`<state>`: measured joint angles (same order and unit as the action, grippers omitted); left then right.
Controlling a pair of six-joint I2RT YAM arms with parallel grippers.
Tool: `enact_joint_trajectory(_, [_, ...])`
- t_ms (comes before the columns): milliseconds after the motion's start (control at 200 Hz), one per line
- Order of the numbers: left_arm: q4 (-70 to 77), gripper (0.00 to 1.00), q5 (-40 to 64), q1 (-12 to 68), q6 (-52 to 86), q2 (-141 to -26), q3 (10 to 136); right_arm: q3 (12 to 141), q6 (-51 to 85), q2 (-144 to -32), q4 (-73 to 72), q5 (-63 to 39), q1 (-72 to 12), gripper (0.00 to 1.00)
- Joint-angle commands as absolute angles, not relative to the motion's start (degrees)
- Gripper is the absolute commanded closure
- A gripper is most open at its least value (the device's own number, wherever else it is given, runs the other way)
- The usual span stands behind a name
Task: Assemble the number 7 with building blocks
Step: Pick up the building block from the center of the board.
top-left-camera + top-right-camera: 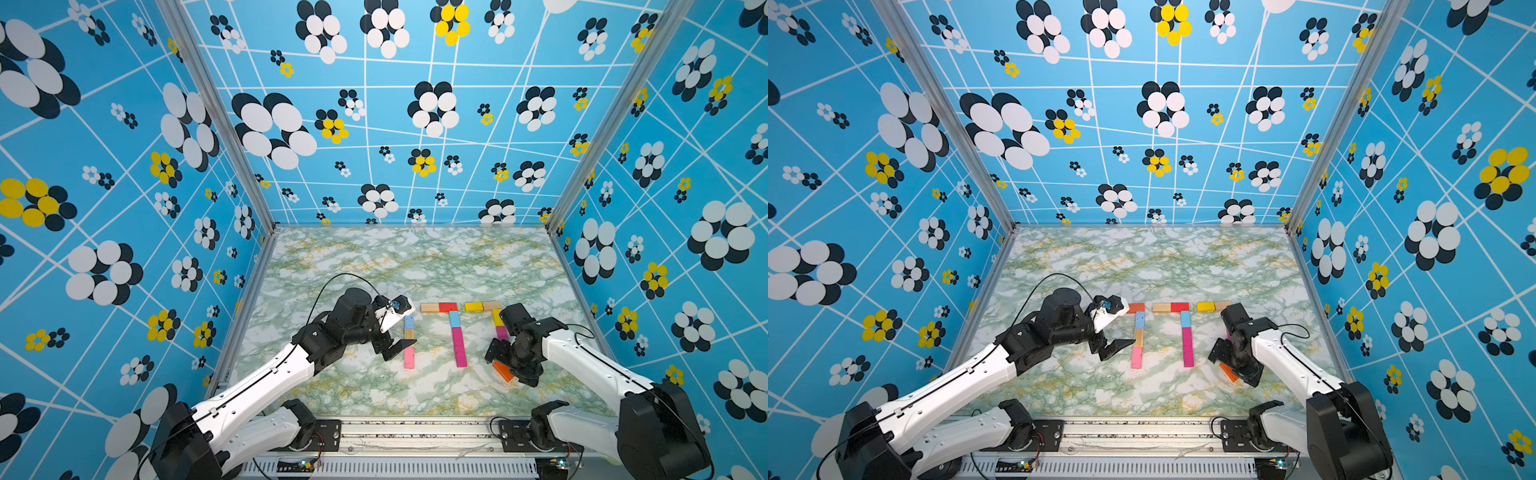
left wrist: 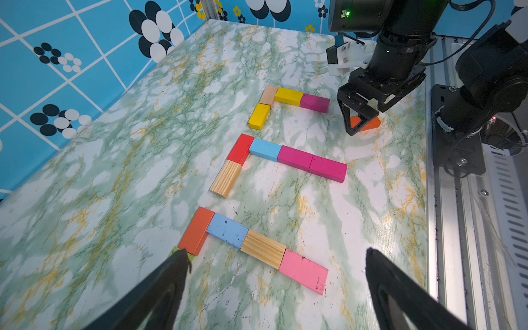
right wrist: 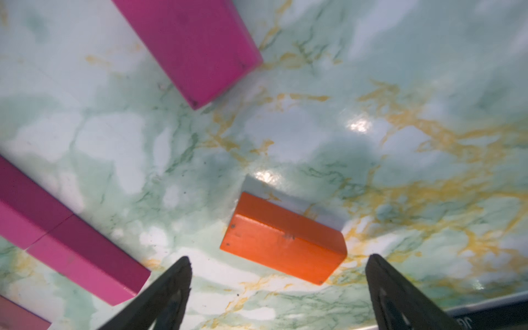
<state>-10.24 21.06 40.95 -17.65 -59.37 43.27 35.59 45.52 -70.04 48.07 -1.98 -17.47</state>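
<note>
While its stem lacks a last piece, the number 7 (image 2: 288, 97) being built stands at four blocks on the glossy green-and-white marbled tabletop (image 1: 415, 257). Yellow and bare wood form the bar, and yellow and magenta form the stem. A middle seven (image 2: 294, 158) and a left seven (image 2: 257, 247) lie beside it, near but apart.

Left gripper (image 2: 277, 255) hovers over the left seven, jaws spread wide, nothing in them. Right gripper (image 3: 278, 258) hangs low over the loose flat orange wooden block (image 3: 285, 237), jaws parted to either side and not pinching it. That block lies askew, apart from the magenta stem block (image 3: 194, 45).

Risks, as I judge them:
- The right arm (image 1: 582, 357) sits close to the stem, so a swing could knock it out of line.
- A pinch on the skewed block may twist it.
- Pushing it home too hard would shove the magenta piece.

Materials: the tabletop is slick and shows glare, so blocks probably slide easily. The blocks are hard painted wood, rectangular and square-edged, and some are bare with ribbed grain. The orange paint carries small dark nicks.
</note>
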Motion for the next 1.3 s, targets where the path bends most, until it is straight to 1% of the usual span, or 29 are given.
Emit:
enact_joint_trajectory(0, [-9.76, 0.01, 21.84, 41.37, -18.19, -58.11, 43.57, 37.38, 39.44, -72.12, 45.72, -2.11, -17.93, 0.03])
enact_joint_trajectory(80, [-9.82, 0.01, 21.71, 41.48, -18.22, -58.19, 43.59, 37.9, 36.77, -72.38, 43.51, -3.83, -18.01, 0.01])
enact_joint_trajectory(220, [-9.86, 0.01, 21.45, 41.44, -18.26, -58.38, 43.55, 38.54, 34.2, -73.3, 44.28, -4.44, -18.02, 0.01])
enact_joint_trajectory(455, [-9.76, 0.01, 21.51, 41.48, -18.14, -58.9, 43.62, 35.49, 35.5, -72.12, 43.1, -9.23, -18.28, 0.03])
enact_joint_trajectory(640, [-9.84, 0.01, 21.46, 41.45, -18.11, -59.22, 43.74, 35.25, 37.76, -69.28, 44.9, -9.15, -20.82, 0.07])
enact_joint_trajectory(755, [-9.84, 0.01, 21.44, 41.48, -18.1, -59.07, 43.71, 36.23, 37.74, -69.75, 46.54, -5.05, -20.91, 0.14])
enact_joint_trajectory(885, [-9.93, 0.01, 21.29, 41.43, -18.08, -58.89, 43.65, 36.05, 37.69, -71.78, 46.51, -2.91, -21.08, 0.29])
enact_joint_trajectory(935, [-9.89, 0.01, 21.23, 41.4, -18.08, -58.81, 43.64, 35.91, 37.67, -72.52, 46.48, -1.92, -21.22, 0.3])
enact_joint_trajectory(1059, [-9.76, 0.01, 21.27, 41.43, -17.93, -58.8, 43.59, 35.51, 37.53, -73.42, 45.97, -0.59, -21.51, 0.4])
enact_joint_trajectory(1194, [-9.84, 0.01, 21.36, 41.46, -18.0, -59.16, 43.66, 35.33, 37.62, -73.51, 45.74, 0.0, -21.54, 0.54])
enact_joint_trajectory(1224, [-9.84, 0.01, 21.35, 41.47, -17.93, -59.21, 43.66, 35.33, 37.59, -73.67, 45.66, 0.08, -21.56, 0.55])
enact_joint_trajectory(1269, [-9.83, 0.01, 21.34, 41.46, -17.95, -59.24, 43.68, 35.42, 37.53, -73.95, 45.6, -0.02, -21.59, 0.6])
enact_joint_trajectory(1294, [-9.84, 0.01, 21.27, 41.48, -17.94, -59.16, 43.67, 35.42, 37.47, -74.21, 45.46, -0.07, -21.5, 0.61])
